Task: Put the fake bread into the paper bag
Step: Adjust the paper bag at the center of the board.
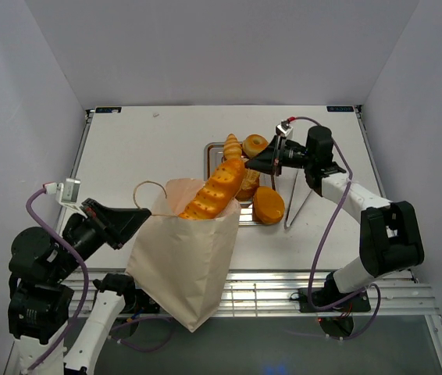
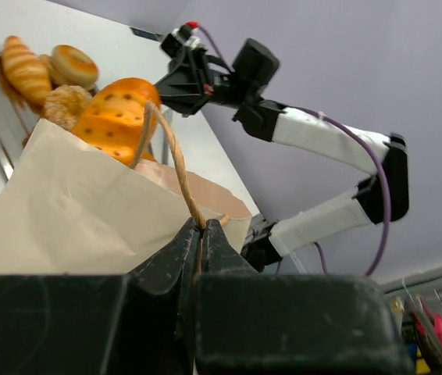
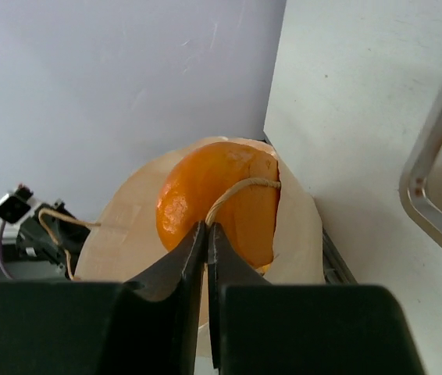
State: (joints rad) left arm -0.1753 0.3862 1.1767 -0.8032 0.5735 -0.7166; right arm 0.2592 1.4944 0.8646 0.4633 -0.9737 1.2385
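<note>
There, the left gripper (image 2: 199, 231) pinched a cord handle of the paper bag (image 1: 182, 266); the right gripper (image 3: 206, 228), fully closed, hung beside the protruding loaf (image 1: 217, 190).

The long loaf's (image 1: 216, 191) lower end is hidden inside the paper bag (image 1: 180, 266), and 1 cord handle (image 3: 237, 190) vanishes between the right gripper's (image 3: 206, 228) closed fingertips. The metal tray (image 3: 438, 176) is cut off by the right wrist view's right edge, and the croissant (image 2: 24, 70) is blurred in the left wrist view.
</note>
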